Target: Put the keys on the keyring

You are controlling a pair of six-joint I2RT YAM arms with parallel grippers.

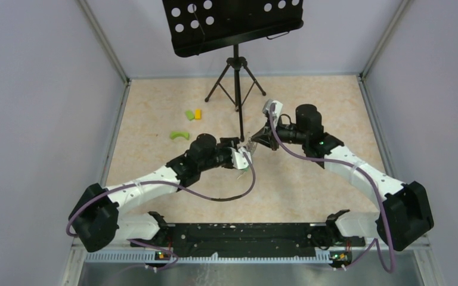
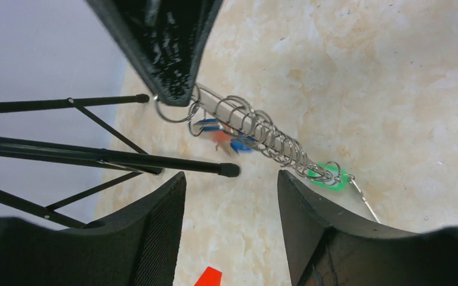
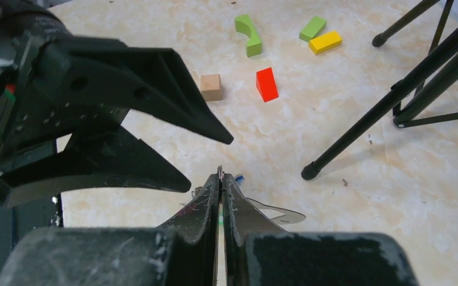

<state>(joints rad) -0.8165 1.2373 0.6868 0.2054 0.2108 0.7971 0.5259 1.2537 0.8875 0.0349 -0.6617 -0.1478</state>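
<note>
Pale grey walls [image 1: 36,89] close in a beige marbled table [image 1: 310,107]. I list the contents left to right.

1. Curved green block [image 1: 179,135], left of centre. A straight green block [image 1: 189,114] and a yellow block [image 1: 198,113] lie side by side beyond it, toward the far edge.
2. Left gripper [image 1: 243,156], mid-table, with its fingers spread and nothing between them.
3. Music stand [image 1: 235,24] at the middle of the far edge, its tripod feet on the table.
4. Right gripper [image 3: 220,179], just right of the left one and facing it tip to tip. Its fingers are pressed together, pinching a thin sliver of metal at the top end of the keyring [image 2: 262,134].

Only the left wrist view resolves the keyring. From overhead I get a pale glint between the two grippers.
- Keyring: a bright coil of wire rings, slanting down from the right gripper's black fingertip above mid-table. I cannot tell whether its low end touches the surface.
- Keys [image 2: 210,126]: I read them only by their tags. The blue tags [image 2: 241,145] sit under the middle of the coil, partly blurred. A green tag [image 2: 329,176] sits among the rings at the lower end. The metal parts are too small to tell.

Only the right wrist view shows these in full:
- Red block [image 3: 266,83] and tan wooden cube [image 3: 211,87], near each other on the table beyond the left gripper. The left arm hides both from overhead.
</note>
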